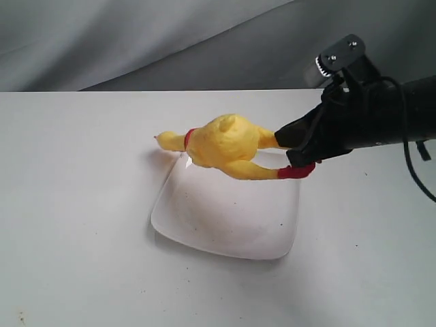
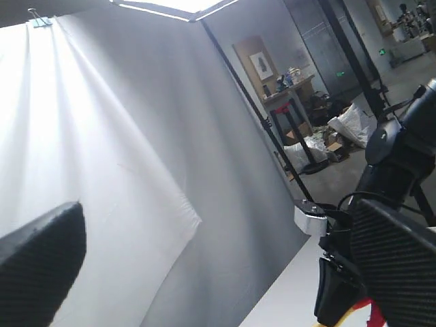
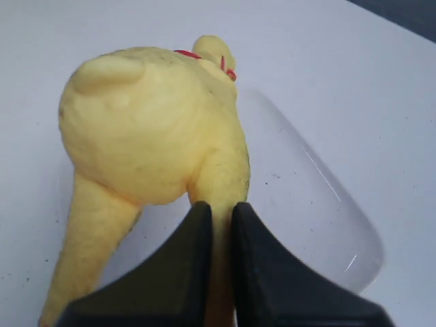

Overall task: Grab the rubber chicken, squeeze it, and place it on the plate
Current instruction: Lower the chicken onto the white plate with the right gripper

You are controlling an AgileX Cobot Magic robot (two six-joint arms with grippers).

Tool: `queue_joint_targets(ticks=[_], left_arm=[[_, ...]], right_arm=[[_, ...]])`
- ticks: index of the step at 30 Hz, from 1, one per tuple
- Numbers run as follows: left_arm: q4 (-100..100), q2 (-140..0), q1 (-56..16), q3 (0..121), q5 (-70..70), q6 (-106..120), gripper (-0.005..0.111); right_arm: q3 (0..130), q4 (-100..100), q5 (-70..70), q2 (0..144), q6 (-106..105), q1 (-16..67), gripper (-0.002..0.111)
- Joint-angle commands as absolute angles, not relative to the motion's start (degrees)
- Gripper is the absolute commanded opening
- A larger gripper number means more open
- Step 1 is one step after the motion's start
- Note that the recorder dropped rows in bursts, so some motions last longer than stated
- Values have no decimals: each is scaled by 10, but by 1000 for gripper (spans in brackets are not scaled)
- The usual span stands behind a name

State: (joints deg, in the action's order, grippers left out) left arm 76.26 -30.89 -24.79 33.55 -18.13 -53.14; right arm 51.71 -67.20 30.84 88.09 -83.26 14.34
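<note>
Black and clamped tight, my right gripper point(image 3: 219, 235) pinches one yellow leg of the rubber chicken point(image 3: 146, 122); the other leg hangs free. The plump body juts out over the rim of the white plate point(image 1: 225, 228), head past its corner. My left gripper point(image 2: 214, 225) gapes wide, holding nothing, facing the grey backdrop point(image 2: 136, 170).

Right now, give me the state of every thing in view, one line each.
plate: lying flat, middle bare.
rubber chicken: held by one leg, body over the plate's far edge in the exterior view.
right gripper: shut on the rubber chicken's leg.
left gripper: open, empty.
</note>
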Motion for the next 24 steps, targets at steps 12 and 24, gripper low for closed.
queue_joint_targets(ticks=[12,24], left_arm=[[760,-306,-249,336,-161,-540,99],[760,-306,-249,336,-127,-540,99]], right_arm=[[460,-601,187,951,-805,143,0],[438,-602,156,951,-723,143,47]])
